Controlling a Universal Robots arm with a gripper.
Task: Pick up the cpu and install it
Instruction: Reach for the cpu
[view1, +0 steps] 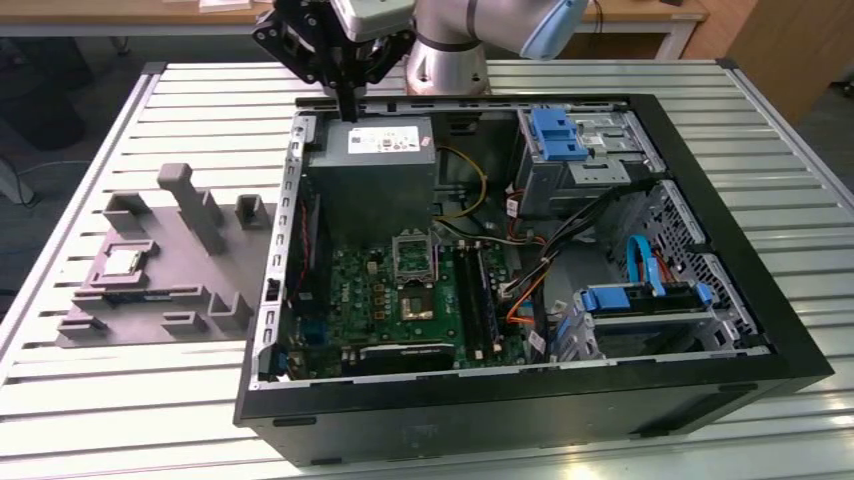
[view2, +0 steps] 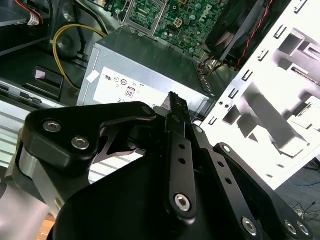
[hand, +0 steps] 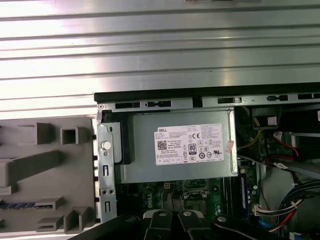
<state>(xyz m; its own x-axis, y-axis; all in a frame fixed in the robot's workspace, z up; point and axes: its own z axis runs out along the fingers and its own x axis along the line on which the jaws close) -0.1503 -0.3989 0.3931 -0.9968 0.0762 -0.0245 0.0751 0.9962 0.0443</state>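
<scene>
Black gripper (view1: 350, 112), fingers together, empty; over grey power supply (view1: 380, 175).
Silvery square cpu (view1: 123, 262) well apart; descent here risks collision.

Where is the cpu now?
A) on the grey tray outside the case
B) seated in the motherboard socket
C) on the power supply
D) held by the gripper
A: the cpu lies on the grey tray, at the exterior view's left of the case, with the gripper over the power supply.
</scene>
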